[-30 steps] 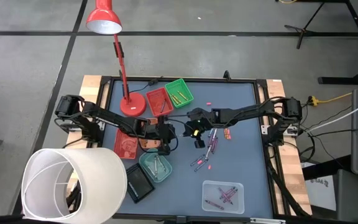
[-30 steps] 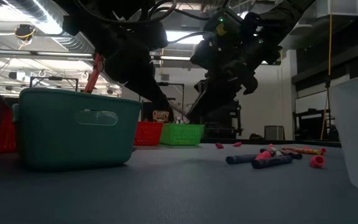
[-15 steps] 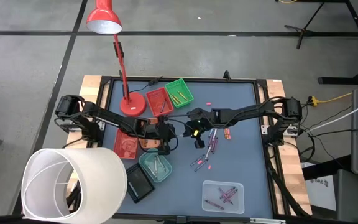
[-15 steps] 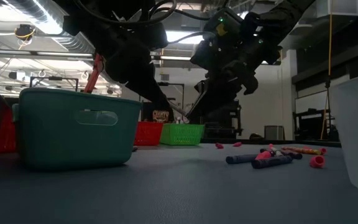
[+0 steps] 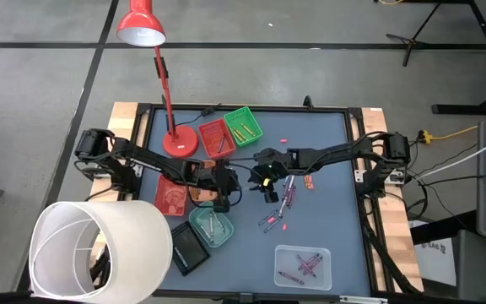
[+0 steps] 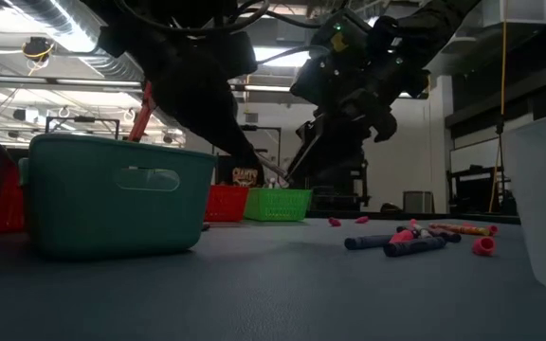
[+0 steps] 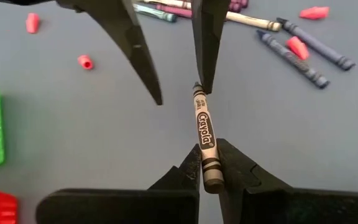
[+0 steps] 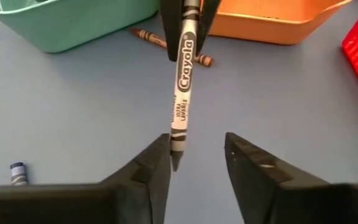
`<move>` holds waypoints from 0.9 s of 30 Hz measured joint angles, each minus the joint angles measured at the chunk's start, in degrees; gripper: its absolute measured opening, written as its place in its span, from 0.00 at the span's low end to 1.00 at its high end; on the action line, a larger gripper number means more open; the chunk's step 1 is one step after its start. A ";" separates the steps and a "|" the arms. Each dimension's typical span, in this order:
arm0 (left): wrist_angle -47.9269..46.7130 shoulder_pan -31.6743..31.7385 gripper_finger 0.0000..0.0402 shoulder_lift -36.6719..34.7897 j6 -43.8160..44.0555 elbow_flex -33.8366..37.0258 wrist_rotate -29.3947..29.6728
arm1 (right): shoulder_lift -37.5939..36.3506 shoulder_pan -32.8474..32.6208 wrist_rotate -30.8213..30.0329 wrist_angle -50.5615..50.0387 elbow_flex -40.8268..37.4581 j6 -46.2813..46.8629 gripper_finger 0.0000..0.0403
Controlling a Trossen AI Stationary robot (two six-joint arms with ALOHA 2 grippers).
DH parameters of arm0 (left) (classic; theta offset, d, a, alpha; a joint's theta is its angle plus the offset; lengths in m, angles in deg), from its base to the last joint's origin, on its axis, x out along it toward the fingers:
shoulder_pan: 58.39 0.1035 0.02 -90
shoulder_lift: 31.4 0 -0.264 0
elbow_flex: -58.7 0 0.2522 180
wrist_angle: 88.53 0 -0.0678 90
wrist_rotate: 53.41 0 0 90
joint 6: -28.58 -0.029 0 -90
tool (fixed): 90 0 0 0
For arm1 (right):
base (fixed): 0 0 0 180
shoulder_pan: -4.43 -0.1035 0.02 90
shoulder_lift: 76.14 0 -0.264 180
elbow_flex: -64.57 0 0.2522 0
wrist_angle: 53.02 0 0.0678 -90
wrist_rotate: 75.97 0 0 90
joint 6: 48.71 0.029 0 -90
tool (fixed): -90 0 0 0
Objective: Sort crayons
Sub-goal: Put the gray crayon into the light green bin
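Note:
A grey crayon (image 7: pixel 202 127) with a white label hangs in the air over the middle of the table, between my two grippers. My left gripper (image 7: pixel 207 163) comes in from the table's left and is shut on it. My right gripper (image 8: pixel 196 155) comes from the right and stands open, its fingers on either side of the crayon's other end (image 8: pixel 178 146), which lies close beside one finger (image 8: pixel 161 163); whether they touch, I cannot tell. In the low view the crayon (image 6: pixel 274 170) shows as a pale stick between the two arms. Loose crayons (image 5: pixel 285 199) lie on the mat. My left gripper pinches the grey crayon near its blunt end (image 7: pixel 211 177) between its two fingers. The fingers slant down from the table's left, and the crayon runs on along their line, sticking out past the tips. It is lifted clear of the table.
A red tray (image 5: pixel 215 135) and a green tray (image 5: pixel 243 124) stand at the back by the red lamp's base (image 5: pixel 180 142). An orange tray (image 5: pixel 199 192) and a teal tray (image 5: pixel 211 226) sit under the left arm. A clear tray (image 5: pixel 304 264) with crayons is near the front.
My right gripper has opened and let go of the grey crayon's end. The crayon stays in the air where it was, now in my left gripper alone. Neither arm has shifted its place.

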 joint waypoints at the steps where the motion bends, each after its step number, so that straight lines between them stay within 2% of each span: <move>1: -0.31 0.02 0.03 -0.34 0.11 0.00 -0.66 | 0.00 0.00 0.00 -0.08 0.00 0.00 0.38; 12: -4.83 -0.11 0.03 -5.54 2.11 -0.12 -16.69 | -0.04 0.03 -1.39 -4.55 0.09 -0.02 0.40; 21: -19.78 -0.28 0.03 -7.61 9.35 -0.07 -31.65 | -0.04 0.07 -2.29 -5.99 0.02 -0.02 0.40; 24: -23.18 -0.53 0.03 -7.52 12.52 -0.07 -34.04 | -0.04 0.07 -2.27 -5.85 0.02 -0.03 0.40; 27: -25.02 -0.72 0.03 -7.45 14.76 -0.07 -34.03 | -0.04 0.07 -2.25 -5.60 0.02 -0.04 0.40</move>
